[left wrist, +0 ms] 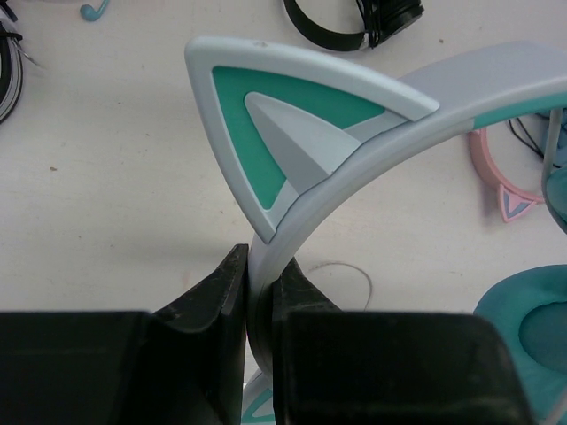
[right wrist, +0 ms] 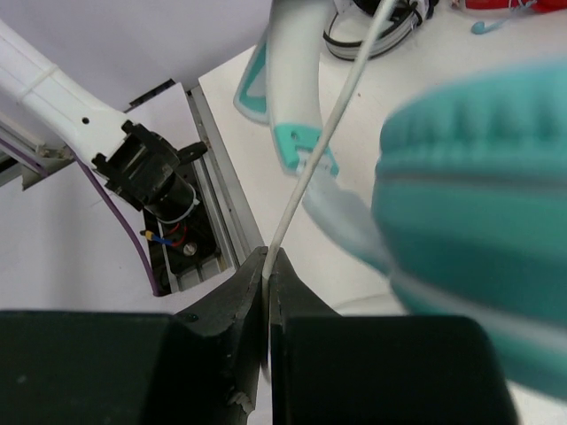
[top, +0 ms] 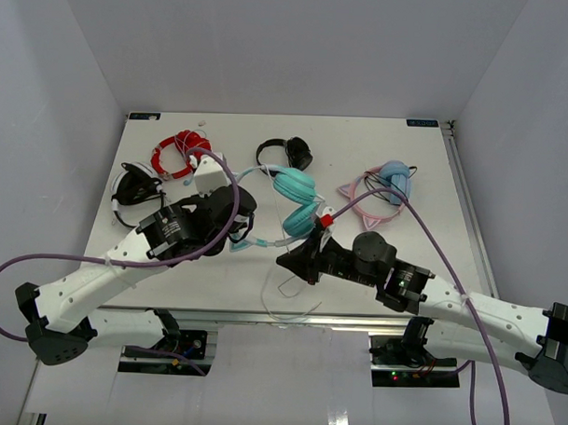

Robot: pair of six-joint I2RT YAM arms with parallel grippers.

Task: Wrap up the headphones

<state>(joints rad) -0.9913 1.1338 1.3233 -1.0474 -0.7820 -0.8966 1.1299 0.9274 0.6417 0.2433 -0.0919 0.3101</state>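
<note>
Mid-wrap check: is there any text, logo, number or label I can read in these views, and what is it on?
No text can be read.
Table: a dark strip at the far left corner and another at the far right may carry print, but both are too small to read.
Headphones and cable: no print shows.

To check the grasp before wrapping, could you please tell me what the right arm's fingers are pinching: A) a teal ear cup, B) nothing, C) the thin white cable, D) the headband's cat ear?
C: the right wrist view shows the right arm's fingers shut on the thin white cable.
</note>
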